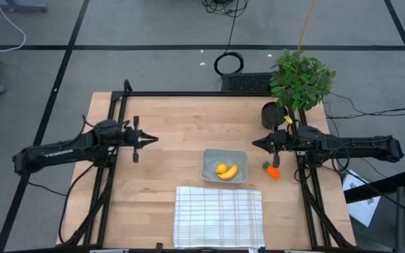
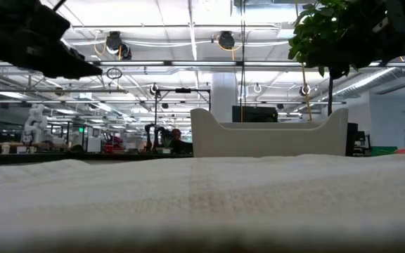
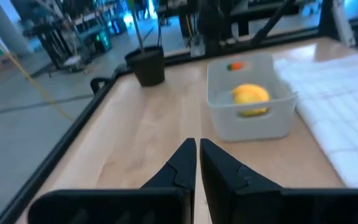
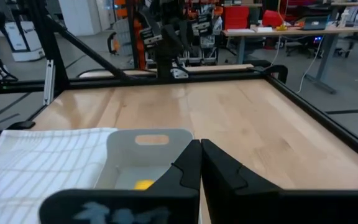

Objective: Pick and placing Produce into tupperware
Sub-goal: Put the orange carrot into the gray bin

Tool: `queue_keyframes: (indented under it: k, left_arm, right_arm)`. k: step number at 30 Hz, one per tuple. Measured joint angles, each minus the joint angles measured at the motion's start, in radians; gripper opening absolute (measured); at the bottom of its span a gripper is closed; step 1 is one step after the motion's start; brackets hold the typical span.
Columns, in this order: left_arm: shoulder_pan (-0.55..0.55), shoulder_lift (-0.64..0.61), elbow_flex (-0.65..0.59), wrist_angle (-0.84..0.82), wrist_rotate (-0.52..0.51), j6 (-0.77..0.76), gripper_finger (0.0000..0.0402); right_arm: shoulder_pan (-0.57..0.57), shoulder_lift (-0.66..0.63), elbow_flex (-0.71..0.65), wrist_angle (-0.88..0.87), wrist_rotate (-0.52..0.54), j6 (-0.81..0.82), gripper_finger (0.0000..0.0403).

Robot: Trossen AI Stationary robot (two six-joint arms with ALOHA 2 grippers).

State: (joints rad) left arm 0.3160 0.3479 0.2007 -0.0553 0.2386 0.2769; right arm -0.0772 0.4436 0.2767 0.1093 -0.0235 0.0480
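The tupperware (image 1: 224, 166) sits on the table's middle, just beyond the checked cloth. Inside it lie the yellow banana (image 1: 228, 173) and the lemon-like lump (image 1: 221, 168); the left wrist view shows the lump (image 3: 251, 94) in the tupperware (image 3: 247, 118). The orange carrot (image 1: 273, 170) with green top lies on the wood to the right of the tupperware. My left gripper (image 1: 150, 140) hovers shut over the table's left part. My right gripper (image 1: 256, 143) hovers shut, up and to the right of the tupperware, near the carrot. The right wrist view shows the tupperware (image 4: 148, 149) past the shut fingers.
A white checked cloth (image 1: 219, 216) lies at the near edge. A black pot (image 1: 271, 112) with a leafy plant (image 1: 301, 79) stands at the far right corner. A black frame (image 1: 188, 94) borders the table. Bare wood lies left of the tupperware.
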Motion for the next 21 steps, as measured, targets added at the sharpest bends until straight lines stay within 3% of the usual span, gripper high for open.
queue_keyframes:
  k: [9,21]
  left_arm:
    - [-0.006,-0.132,-0.016,-0.021,0.054,-0.05,0.0005]
    - [-0.005,-0.147,-0.08,0.038,0.056,-0.082,0.0011]
  right_arm:
    - [0.0,-0.015,-0.001,-0.008,-0.003,0.017,0.0]
    - [0.001,-0.015,-0.001,-0.008,-0.056,0.019,0.0]
